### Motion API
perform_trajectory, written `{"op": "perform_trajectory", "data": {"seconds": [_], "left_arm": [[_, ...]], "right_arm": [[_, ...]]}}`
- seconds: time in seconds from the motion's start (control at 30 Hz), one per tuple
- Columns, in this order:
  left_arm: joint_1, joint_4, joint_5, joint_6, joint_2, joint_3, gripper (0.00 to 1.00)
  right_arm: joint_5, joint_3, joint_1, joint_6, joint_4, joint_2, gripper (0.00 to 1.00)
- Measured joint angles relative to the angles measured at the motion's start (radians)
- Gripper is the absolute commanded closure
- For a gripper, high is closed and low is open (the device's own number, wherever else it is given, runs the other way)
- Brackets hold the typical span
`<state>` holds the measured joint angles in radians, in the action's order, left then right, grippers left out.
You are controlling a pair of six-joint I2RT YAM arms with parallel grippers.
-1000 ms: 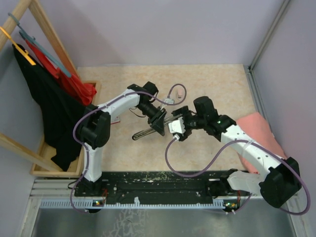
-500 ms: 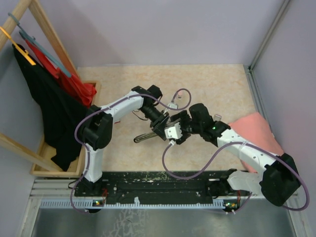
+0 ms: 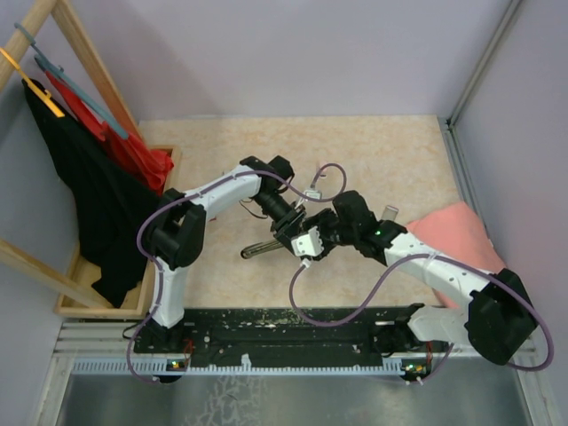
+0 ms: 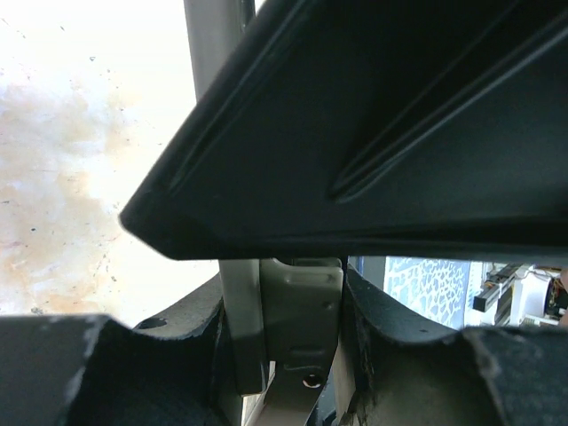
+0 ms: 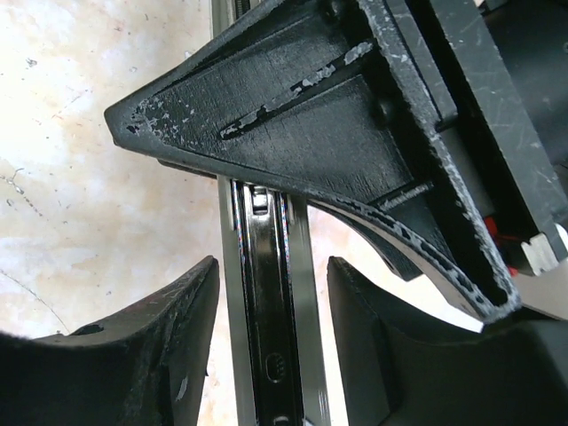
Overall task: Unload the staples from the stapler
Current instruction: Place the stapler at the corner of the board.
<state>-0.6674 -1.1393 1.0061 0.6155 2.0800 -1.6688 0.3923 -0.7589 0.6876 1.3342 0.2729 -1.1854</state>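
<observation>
Robot lab cell: plain lilac walls (image 3: 293, 53), beige stone-pattern surface (image 3: 382, 151), arms bolted to a black base rail (image 3: 284, 324).

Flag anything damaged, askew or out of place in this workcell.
The black gripper finger across the top of the right wrist view is scuffed with whitish scrapes, and a strip along its edge seems to be lifting. A pink cloth lies bunched at the table's right edge. No spill shows.

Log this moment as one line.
left gripper: shut on stapler | right gripper: open, straddling it | staples: not visible
</observation>
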Motion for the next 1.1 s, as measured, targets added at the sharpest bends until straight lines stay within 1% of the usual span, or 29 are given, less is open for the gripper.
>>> {"op": "perform_trajectory", "data": {"seconds": [0.1,0.2,0.27,0.3,0.37,0.4,0.43,0.53,0.63,0.67,0.83,0.93,0.97,1.03,1.07,1.1], "left_arm": [[-0.006,-0.009,0.000,0.011,0.000,0.000,1.00],[-0.010,-0.015,-0.002,0.014,0.001,0.000,1.00],[-0.010,-0.016,-0.002,0.014,0.003,0.000,1.00],[-0.010,-0.017,-0.003,0.016,0.005,0.000,1.00],[-0.011,-0.022,-0.007,0.019,0.008,0.000,1.00],[-0.011,-0.024,-0.007,0.021,0.009,0.000,1.00],[-0.011,-0.025,-0.007,0.021,0.010,0.000,0.96],[-0.011,-0.028,-0.007,0.022,0.010,-0.001,0.72],[-0.011,-0.029,-0.009,0.021,0.010,-0.002,0.52],[-0.011,-0.029,-0.009,0.021,0.010,-0.002,0.47],[-0.008,-0.029,0.000,0.018,0.010,-0.010,0.32],[0.002,-0.028,0.004,0.018,0.010,-0.012,0.26],[0.003,-0.028,0.005,0.018,0.010,-0.012,0.15],[0.005,-0.027,0.006,0.018,0.010,-0.012,0.05],[0.007,-0.027,0.008,0.015,0.009,-0.012,0.02],[0.008,-0.027,0.008,0.017,0.009,-0.012,0.00]], "right_arm": [[-0.012,0.000,0.011,0.000,-0.003,-0.014,0.50],[-0.024,0.002,0.019,0.000,-0.006,-0.023,0.58],[-0.026,0.007,0.021,-0.001,-0.011,-0.023,0.68],[-0.027,0.009,0.021,0.002,-0.012,-0.023,0.75],[-0.026,0.013,0.024,0.000,-0.013,-0.023,0.90],[-0.025,0.013,0.024,0.000,-0.011,-0.023,1.00],[-0.025,0.013,0.024,0.000,-0.009,-0.023,1.00],[-0.023,0.013,0.024,0.000,-0.010,-0.023,1.00],[-0.021,0.013,0.024,-0.007,-0.010,-0.023,1.00],[-0.021,0.013,0.024,-0.013,-0.011,-0.022,1.00],[-0.022,0.013,0.024,-0.083,-0.007,-0.022,1.00],[-0.023,0.013,0.024,-0.126,-0.012,-0.022,1.00],[-0.023,0.013,0.024,-0.135,-0.014,-0.022,1.00],[-0.024,0.013,0.024,-0.154,-0.022,-0.020,1.00],[-0.024,0.013,0.024,-0.163,-0.025,-0.019,1.00],[-0.024,0.013,0.024,-0.168,-0.027,-0.018,1.00]]}}
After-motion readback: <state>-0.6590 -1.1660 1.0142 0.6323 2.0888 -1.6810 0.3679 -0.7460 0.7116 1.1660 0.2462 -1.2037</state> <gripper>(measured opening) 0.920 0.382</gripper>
